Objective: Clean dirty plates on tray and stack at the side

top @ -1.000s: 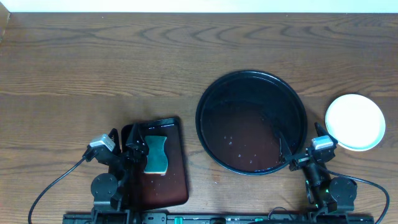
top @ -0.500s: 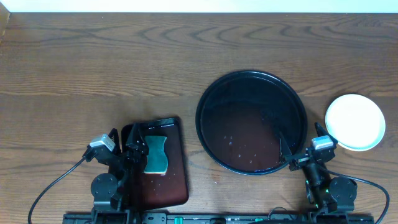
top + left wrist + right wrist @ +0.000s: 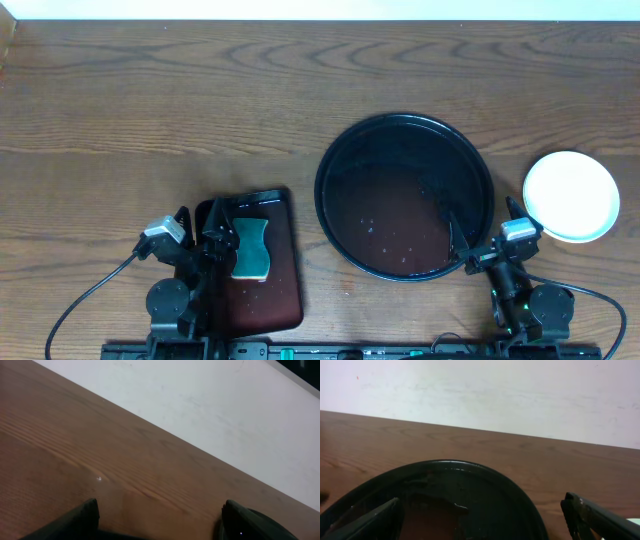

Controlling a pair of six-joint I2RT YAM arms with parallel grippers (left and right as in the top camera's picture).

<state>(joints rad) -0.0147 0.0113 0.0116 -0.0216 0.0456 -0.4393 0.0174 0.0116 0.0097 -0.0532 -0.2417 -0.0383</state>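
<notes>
From overhead you see the tray (image 3: 405,117) right of the table's (image 3: 150,100) middle, its glossy floor dotted with a few pale specks. The plates (image 3: 571,194) sit in a pile on the wood just right of it, not touching it. The top one is white, and you cannot count how many lie beneath. Your right gripper (image 3: 482,222) stands spread wide at the tray's near right edge with nothing between its fingers. One finger reaches over the rim and the other points toward the plates. On the left, a brown tray (image 3: 275,300) holds a green sponge (image 3: 251,248). Your left gripper (image 3: 198,216) is spread over that tray's left edge, just beside the sponge and gripping nothing. In the left wrist view the left gripper (image 3: 160,520) shows two dark fingertips (image 3: 82,516) far apart at the bottom, with only bare wood and a white wall (image 3: 225,410) past them. In the right wrist view the right gripper (image 3: 482,520) has its fingers (image 3: 370,521) at the lower corners, wide apart. The tray's black rim arcs between them, and wood and wall lie beyond.
</notes>
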